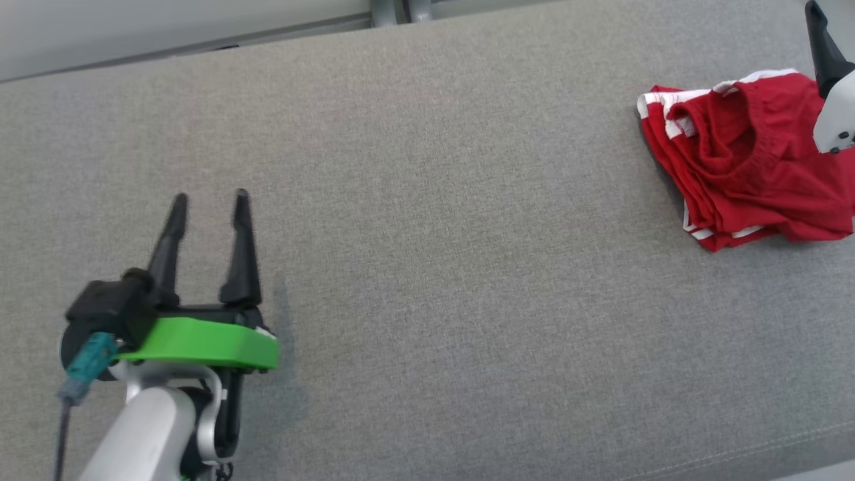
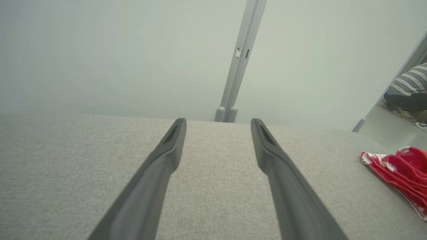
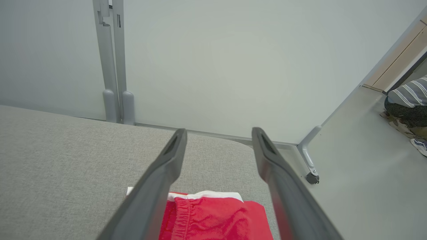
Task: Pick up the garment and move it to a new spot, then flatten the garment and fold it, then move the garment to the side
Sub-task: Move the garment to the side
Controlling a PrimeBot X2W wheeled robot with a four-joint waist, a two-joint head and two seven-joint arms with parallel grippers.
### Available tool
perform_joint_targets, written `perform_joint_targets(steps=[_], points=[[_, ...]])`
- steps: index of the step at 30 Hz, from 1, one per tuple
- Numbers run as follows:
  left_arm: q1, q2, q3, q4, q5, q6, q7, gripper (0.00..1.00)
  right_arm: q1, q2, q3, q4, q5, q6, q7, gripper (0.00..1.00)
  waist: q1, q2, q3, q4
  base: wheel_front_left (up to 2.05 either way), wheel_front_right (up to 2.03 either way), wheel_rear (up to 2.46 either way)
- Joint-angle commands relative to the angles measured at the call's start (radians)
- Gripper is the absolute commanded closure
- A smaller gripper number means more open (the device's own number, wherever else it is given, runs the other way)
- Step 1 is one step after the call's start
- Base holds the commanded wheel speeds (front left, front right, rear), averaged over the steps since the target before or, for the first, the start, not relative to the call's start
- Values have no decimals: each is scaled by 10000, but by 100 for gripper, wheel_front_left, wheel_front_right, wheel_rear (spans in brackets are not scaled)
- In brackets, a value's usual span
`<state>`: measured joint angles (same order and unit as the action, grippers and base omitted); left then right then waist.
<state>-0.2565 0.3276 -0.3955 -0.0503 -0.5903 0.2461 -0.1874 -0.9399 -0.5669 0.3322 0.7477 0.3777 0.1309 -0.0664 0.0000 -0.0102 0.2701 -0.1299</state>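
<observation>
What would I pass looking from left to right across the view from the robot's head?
Left pincer, open and pointing up the picture → a wide stretch of bare grey cushion → folded red garment with white trim, near the right edge.

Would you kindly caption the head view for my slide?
Open left pincer above grey fabric surface; red garment lies far right.

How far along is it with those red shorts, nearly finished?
Looks nearly finished. The red shorts lie in stacked layers, seemingly folded, at the right end of the grey cushion. Nothing is in hand: the left gripper and right gripper are open and empty. Little seems left.
</observation>
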Motion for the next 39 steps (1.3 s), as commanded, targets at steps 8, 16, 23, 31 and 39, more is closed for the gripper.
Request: perform_joint_targets(steps=[8,16,23,31,39], points=[[476,528,1192,191,-798,-47,-296,0,1872,1302,-1313,-1975,-192,-3,-94,0,0,102,-1113,686,0,0,0],[646,538,1202,409,-1036,-156,-231,0,3956,3089,-2520,-4535,-1398,-3,157,0,0,102,-1489,1115,0,0,0],[715,372,936,550,-812,-150,-360,0,5676,4542,-2643,-6359,-2441,-3,569,0,0,102,-1667,1330,0,0,0],[967,-100,338,783,-477,-244,-550,0,7298,5134,-2825,-7542,-2753,-3,636,0,0,102,-1728,1436,0,0,0],[1245,-400,182,1047,-279,-290,-695,0,8273,5153,-2850,-7840,-1948,-1,337,0,0,102,-1801,1463,0,0,0]])
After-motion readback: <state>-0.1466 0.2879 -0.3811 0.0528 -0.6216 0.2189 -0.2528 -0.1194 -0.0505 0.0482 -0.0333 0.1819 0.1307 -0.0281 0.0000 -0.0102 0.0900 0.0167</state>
